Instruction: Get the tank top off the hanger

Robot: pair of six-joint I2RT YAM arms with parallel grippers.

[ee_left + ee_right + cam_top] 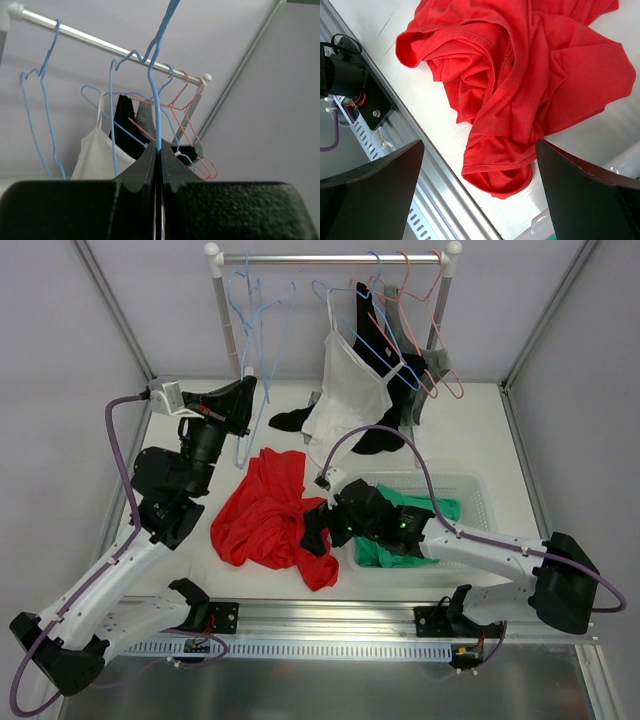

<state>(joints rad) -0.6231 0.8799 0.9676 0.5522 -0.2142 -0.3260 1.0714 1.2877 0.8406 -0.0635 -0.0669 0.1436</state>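
blue hanger (158, 120) pinched between closed jaws, white tank top (97, 156) hanging on rail (90, 38) behind

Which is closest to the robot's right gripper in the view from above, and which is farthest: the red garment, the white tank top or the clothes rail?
1. The red garment, crumpled on the table right beside the right gripper.
2. The white tank top, hanging farther back.
3. The clothes rail, along the very back.

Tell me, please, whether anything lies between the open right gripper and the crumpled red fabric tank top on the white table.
Nothing visible does. The right gripper hangs open directly above the crumpled red fabric tank top, and its wrist view shows the cloth unobstructed below it.
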